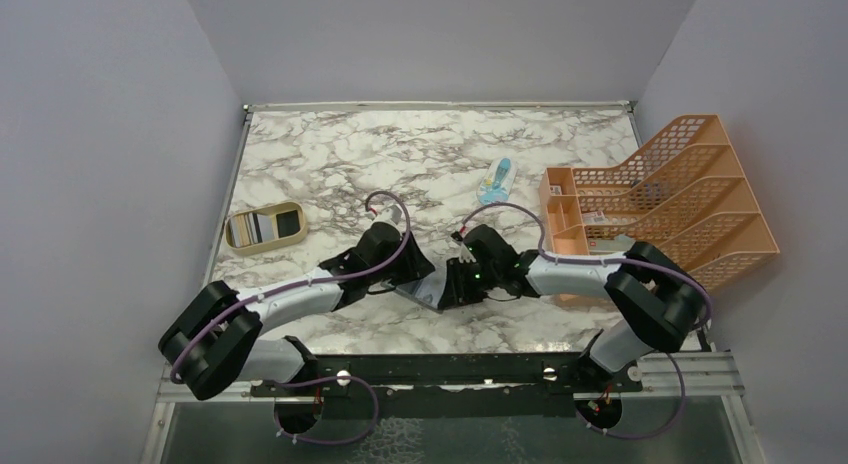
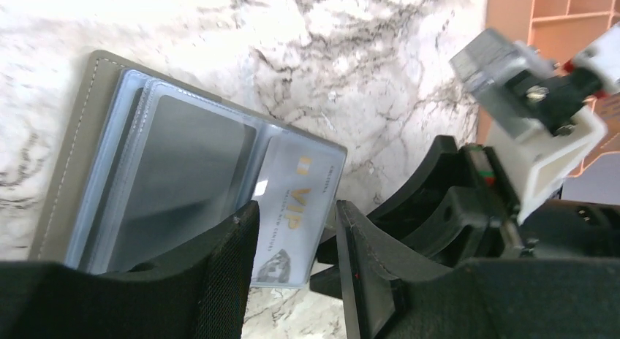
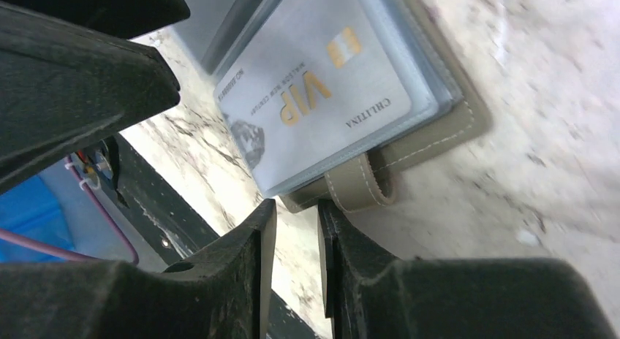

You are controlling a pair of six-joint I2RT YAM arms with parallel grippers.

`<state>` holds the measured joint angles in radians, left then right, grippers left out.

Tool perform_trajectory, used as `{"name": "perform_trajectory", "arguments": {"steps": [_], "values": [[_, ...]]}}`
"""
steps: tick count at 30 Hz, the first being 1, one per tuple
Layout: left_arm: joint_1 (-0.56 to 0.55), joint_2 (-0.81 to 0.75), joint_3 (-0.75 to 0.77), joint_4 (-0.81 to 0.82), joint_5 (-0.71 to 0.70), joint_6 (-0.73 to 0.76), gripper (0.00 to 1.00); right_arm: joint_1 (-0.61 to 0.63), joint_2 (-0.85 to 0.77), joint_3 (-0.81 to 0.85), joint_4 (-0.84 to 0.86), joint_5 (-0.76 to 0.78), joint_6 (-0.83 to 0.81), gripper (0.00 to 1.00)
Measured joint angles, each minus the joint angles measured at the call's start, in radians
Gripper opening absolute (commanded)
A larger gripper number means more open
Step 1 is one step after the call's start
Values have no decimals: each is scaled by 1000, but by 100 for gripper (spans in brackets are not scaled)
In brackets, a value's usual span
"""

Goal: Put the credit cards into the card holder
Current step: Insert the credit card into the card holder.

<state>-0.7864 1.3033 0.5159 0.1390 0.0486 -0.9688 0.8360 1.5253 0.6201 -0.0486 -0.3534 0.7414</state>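
The grey card holder [image 2: 77, 142] lies open on the marble table between both grippers, its clear pockets facing up; it also shows in the top view [image 1: 422, 292] and the right wrist view [image 3: 457, 123]. A pale credit card [image 2: 298, 180] with gold "VIP" print sits fully inside a pocket. My left gripper [image 2: 296, 207] is open with nothing between its fingers. My right gripper [image 3: 295, 207] has its jaws a narrow gap apart, with nothing between them, at the holder's edge beside the tab clasp [image 3: 362, 189]. More cards [image 1: 250, 227] lie in the tan tray.
The tan oval tray [image 1: 262, 246] stands at the left of the table. A light blue-and-white packet [image 1: 495, 181] lies in the middle at the back. A large orange mesh file rack [image 1: 660, 199] fills the right side, close to my right arm.
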Motion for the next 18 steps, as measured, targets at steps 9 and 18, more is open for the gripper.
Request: {"name": "perform_trajectory", "arguments": {"steps": [9, 18], "values": [[89, -75, -2, -63, 36, 76, 47, 22, 23, 116, -134, 56, -167, 36], [190, -75, -11, -89, 105, 128, 47, 22, -15, 226, -303, 172, -383, 38]]}}
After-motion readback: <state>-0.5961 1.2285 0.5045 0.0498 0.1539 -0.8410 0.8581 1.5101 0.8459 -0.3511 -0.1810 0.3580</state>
